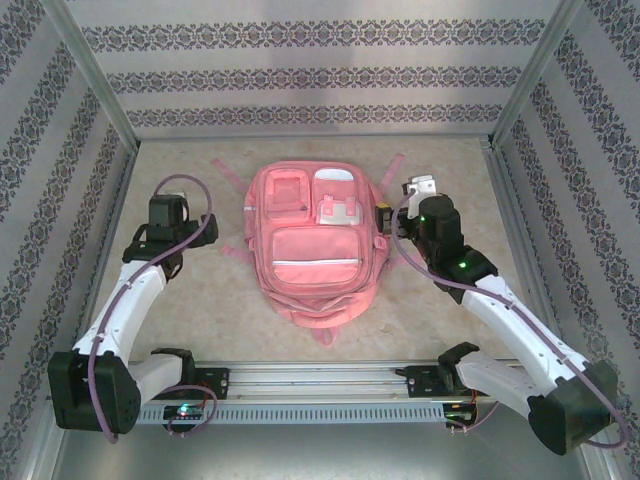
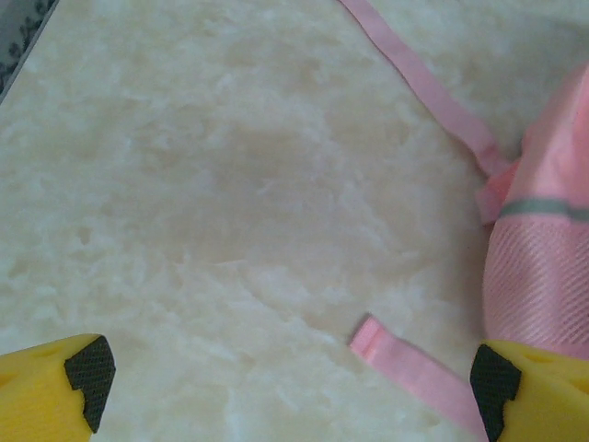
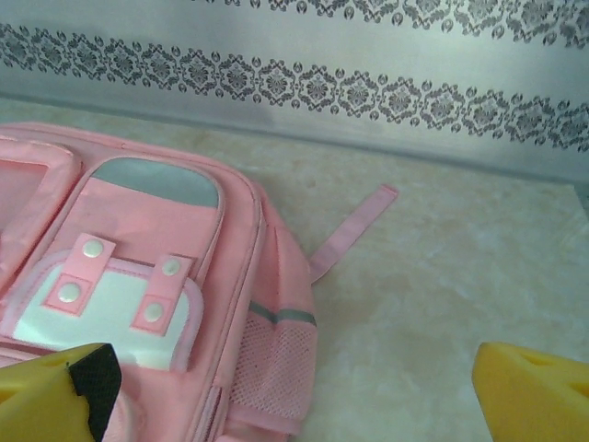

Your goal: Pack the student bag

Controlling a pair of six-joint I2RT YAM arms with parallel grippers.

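**A:** Where is the student bag (image 1: 305, 245) to be found?

**B:** It is laid flat on the bench (image 1: 200, 310), front pockets upward, roughly midway between the two arms. Thin pink straps are spread out from it across the bench surface.

**A:** How is the left gripper (image 2: 290, 378) seen?

**B:** Its yellow fingers are spread wide apart and nothing is held between them. It is placed over bare bench just beside the bag's left side. A loose strap end (image 2: 405, 364) is seen lying flat close to one finger, and a longer strap (image 2: 433, 97) runs across the bench to the bag's edge.

**A:** And the right gripper (image 3: 294, 387)?

**B:** It is likewise opened wide, and nothing is gripped. It is held at the bag's right side, pointed toward the patterned wall (image 3: 368, 83). One finger is seen over the bag's front, the other over the bench.

**A:** What can be made out on the bag from that side?

**B:** A white flap (image 3: 110, 308) fastened with pink snap tabs is seen on a front pocket, and a mesh side pocket (image 3: 276, 364) is seen below a grey stripe. All visible pockets appear to be closed.
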